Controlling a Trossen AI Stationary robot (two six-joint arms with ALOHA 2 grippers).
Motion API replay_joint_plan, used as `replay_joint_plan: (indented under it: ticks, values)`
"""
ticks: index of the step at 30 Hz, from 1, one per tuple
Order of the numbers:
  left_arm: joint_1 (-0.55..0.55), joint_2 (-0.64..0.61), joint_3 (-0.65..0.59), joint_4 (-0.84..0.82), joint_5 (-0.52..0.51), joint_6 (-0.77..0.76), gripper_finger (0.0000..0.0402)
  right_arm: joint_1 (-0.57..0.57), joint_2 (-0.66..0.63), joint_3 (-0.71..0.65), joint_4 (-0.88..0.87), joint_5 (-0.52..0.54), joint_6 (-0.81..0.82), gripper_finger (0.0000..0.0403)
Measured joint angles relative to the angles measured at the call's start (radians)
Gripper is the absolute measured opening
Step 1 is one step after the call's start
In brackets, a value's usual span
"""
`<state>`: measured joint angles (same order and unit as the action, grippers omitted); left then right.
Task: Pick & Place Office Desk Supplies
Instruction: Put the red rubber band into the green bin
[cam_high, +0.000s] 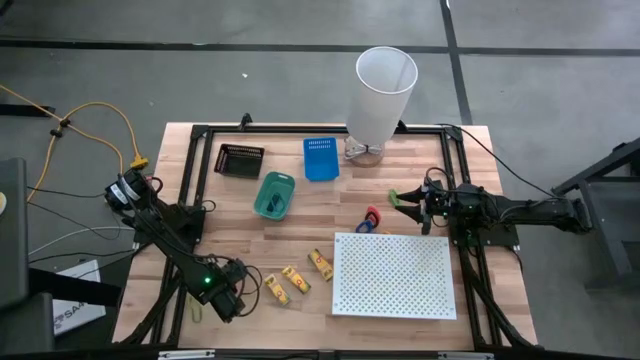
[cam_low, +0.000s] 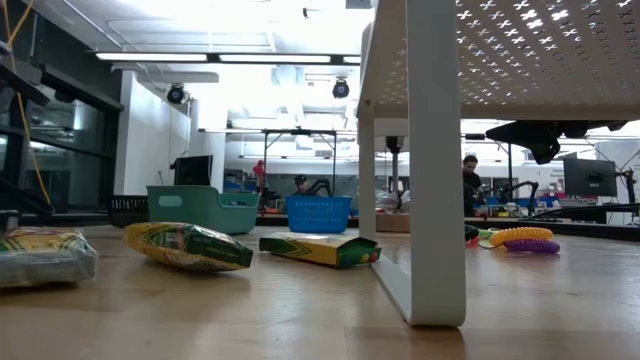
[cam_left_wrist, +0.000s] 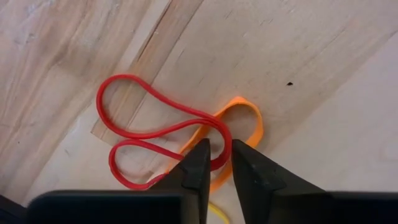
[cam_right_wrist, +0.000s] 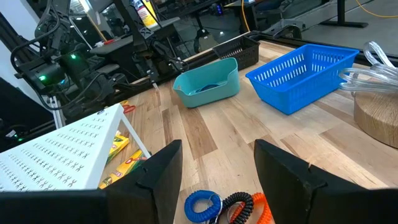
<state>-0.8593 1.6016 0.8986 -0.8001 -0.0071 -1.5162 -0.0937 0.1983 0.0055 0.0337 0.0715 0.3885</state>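
- While the left gripper (cam_left_wrist: 216, 163) sits low over the near-left corner of the table (cam_high: 300, 200), its fingers (cam_left_wrist: 196, 168) stand narrow, with a slim gap between them.
- Between those fingers pass strands of a red rubber band (cam_left_wrist: 143, 134) and an orange rubber band (cam_left_wrist: 239, 127); both loops lie flat on the wood, the red one folded into two lobes and crossing over the orange one. Whether the fingers already pinch them I cannot tell.
- A bit of a yellow band (cam_left_wrist: 217, 214) shows just beside the fingers.
- Three yellow packs (cam_high: 296, 279) lie in a row on the near part of the table, between the left gripper and the white perforated board (cam_high: 394, 275); in the low view they lie flat to the left of the board's leg.
- At the right side of the table, beyond the board's far edge, the right gripper (cam_right_wrist: 217, 168) hovers with its fingers about half open and nothing between them.
- Just in front of it lie coiled loops, a blue coil (cam_right_wrist: 203, 204), a black coil (cam_right_wrist: 239, 204) and an orange coil (cam_right_wrist: 262, 210), touching one another.
- Farther off stand a teal bin (cam_high: 274, 195), a blue basket (cam_high: 320, 158) and a black tray (cam_high: 239, 159), with a tall white bin (cam_high: 383, 90) at the far edge.
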Motion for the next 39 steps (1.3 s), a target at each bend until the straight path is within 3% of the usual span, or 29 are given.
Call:
replay_joint_plan:
  ticks: [6,20,39]
  values:
    - [0.000,0.000,0.000,0.000,0.001,-0.003,0.0005,0.000,0.000,0.000,0.000,0.000,0.000,0.0188]
    - [0.000,-0.013,0.000,0.000,-0.001,-0.002,0.0001,0.000,0.000,0.000,0.000,0.000,0.000,0.0188]
    - [-0.002,-0.123,0.000,-0.056,-0.105,0.022,0.0001,0.000,0.000,0.000,0.000,0.000,0.000,0.0188]
